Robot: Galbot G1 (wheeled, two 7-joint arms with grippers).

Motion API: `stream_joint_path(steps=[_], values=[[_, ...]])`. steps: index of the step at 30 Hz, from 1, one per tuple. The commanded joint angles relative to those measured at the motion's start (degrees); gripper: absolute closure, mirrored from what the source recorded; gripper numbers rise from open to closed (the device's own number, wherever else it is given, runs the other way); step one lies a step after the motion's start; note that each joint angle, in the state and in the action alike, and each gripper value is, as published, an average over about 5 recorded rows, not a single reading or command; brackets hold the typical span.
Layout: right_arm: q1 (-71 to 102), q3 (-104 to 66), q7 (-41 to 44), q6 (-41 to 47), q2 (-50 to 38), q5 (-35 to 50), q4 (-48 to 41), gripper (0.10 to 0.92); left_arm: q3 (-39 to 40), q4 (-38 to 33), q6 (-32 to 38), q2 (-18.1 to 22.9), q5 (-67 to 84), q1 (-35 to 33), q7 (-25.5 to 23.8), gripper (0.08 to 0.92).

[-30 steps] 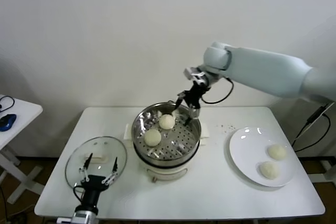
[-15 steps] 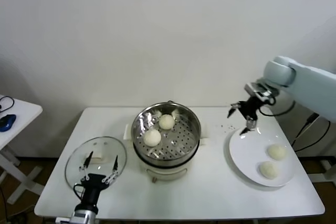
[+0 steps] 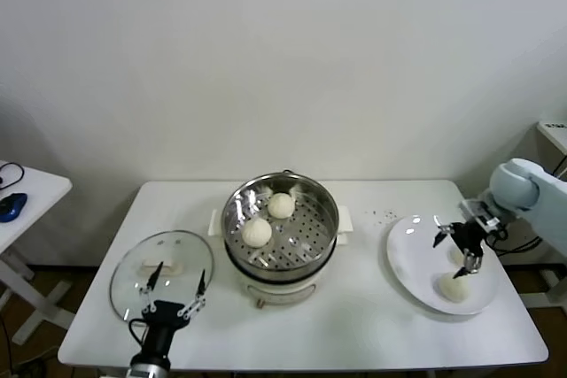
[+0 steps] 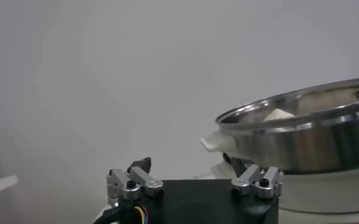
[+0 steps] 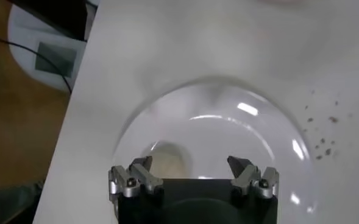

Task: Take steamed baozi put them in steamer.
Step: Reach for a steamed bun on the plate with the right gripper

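Steel steamer (image 3: 281, 229) sits mid-surface on a white base, holding two buns (image 3: 257, 232) on its perforated insert. Well off toward the left gripper's (image 3: 176, 292) side lies a glass lid (image 3: 161, 270); that gripper waits at the near edge of the white surface (image 3: 354, 312), jaws spread and empty, the lid just beyond them. The right gripper (image 3: 455, 245) hangs over a white plate (image 3: 409, 254), jaws spread wide and holding nothing. One bun (image 3: 454, 287) lies just beside those jaws, another sits partly hidden directly beneath them.
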State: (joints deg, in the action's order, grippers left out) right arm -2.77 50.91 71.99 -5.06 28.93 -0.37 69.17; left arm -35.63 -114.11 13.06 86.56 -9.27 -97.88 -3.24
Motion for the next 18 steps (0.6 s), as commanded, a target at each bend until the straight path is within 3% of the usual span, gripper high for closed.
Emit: stream_joint_path(steps=[1, 18], values=[[7.8, -4.96, -1.71, -0.54, -0.91, -6.3, -0.94, 0.203, -0.21, 0.11, 0.27, 0.0, -0.15, -0.55, -0.06, 0.177], [8.03, -4.34, -2.8, -0.44, 1.06, -7.18, -2.48, 0.203, -0.78, 1.19, 0.62, -0.22, 0.29, -0.17, 0.07, 0.177]])
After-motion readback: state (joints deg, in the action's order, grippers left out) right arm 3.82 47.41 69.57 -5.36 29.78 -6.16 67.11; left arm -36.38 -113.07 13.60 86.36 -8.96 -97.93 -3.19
